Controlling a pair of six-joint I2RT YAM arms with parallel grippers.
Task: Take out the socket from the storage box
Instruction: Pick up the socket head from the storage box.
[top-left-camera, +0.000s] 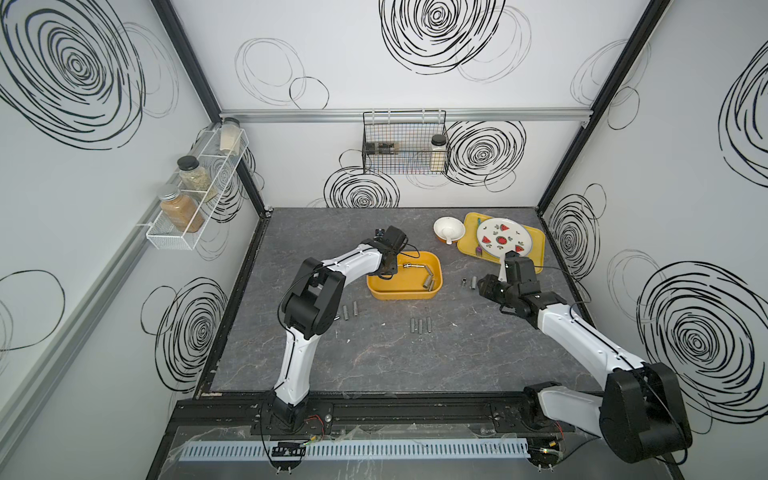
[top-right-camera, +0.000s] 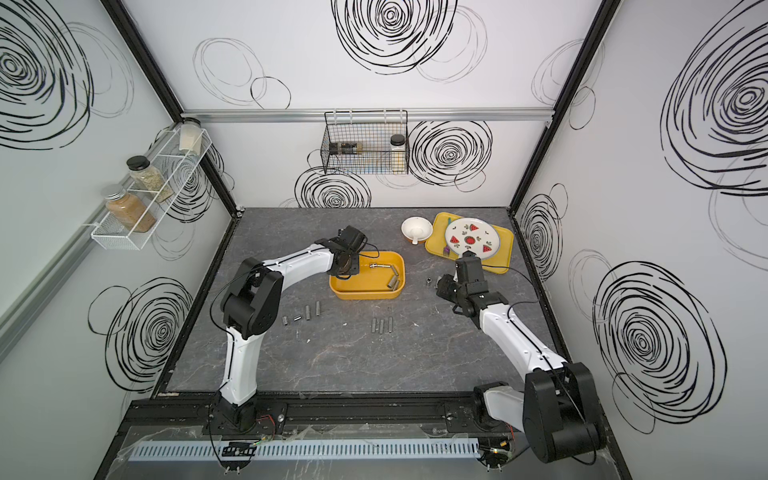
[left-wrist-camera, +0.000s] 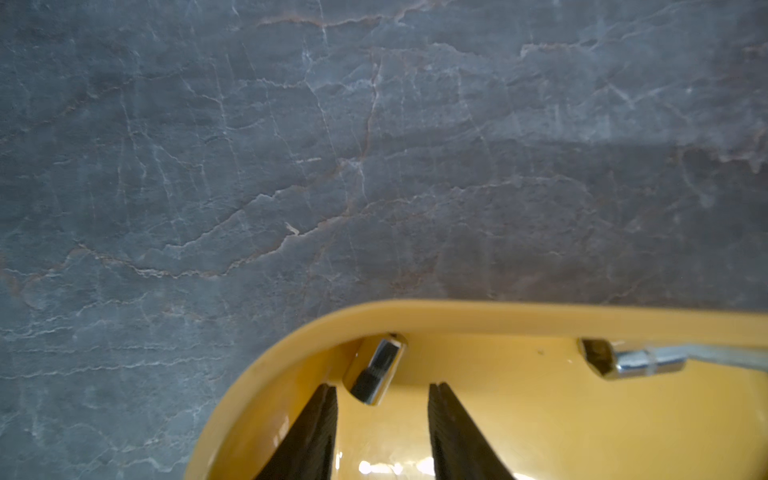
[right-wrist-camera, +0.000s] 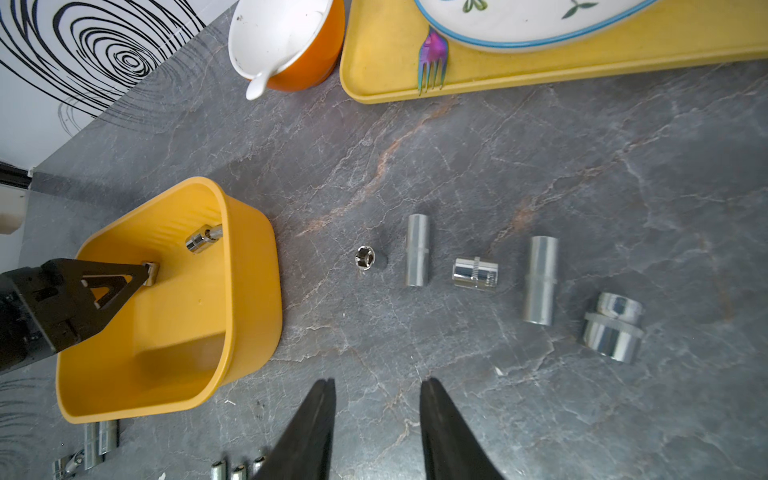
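Reaching into box (top-left-camera: 399, 295), L gripper (left-wrist-camera: 382, 386) part-open, socket (left-wrist-camera: 376, 370) just past tips. R gripper (right-wrist-camera: 378, 380) part-open, empty, over bench (right-wrist-camera: 540, 166).

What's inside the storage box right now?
The storage box holds two sockets together in one corner, a chrome extension piece, and a small socket at the tips of the open left claw. In both top views, the left arm hides that end's floor.
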